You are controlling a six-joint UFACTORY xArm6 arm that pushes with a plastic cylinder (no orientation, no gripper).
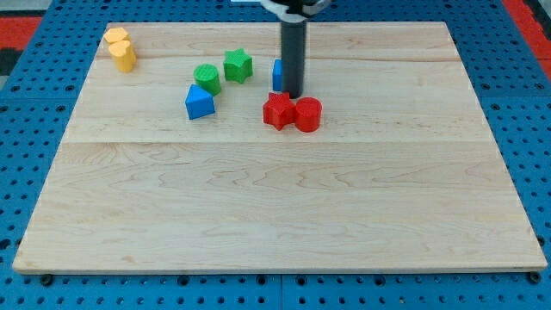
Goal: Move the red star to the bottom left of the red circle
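Two red blocks sit touching in the far half of the table (275, 224), a little right of centre: the red star (278, 110) on the left, the red circle (307, 114) on the right. My tip (293, 95) stands just behind them, toward the far edge, above where they meet. A blue block (277, 75) is half hidden behind the rod. Left lie a green star (238, 65), green circle (207, 77) and blue wedge (199, 102). Two yellow blocks (121, 48) sit at the far left corner. There is no claw, only the rod.
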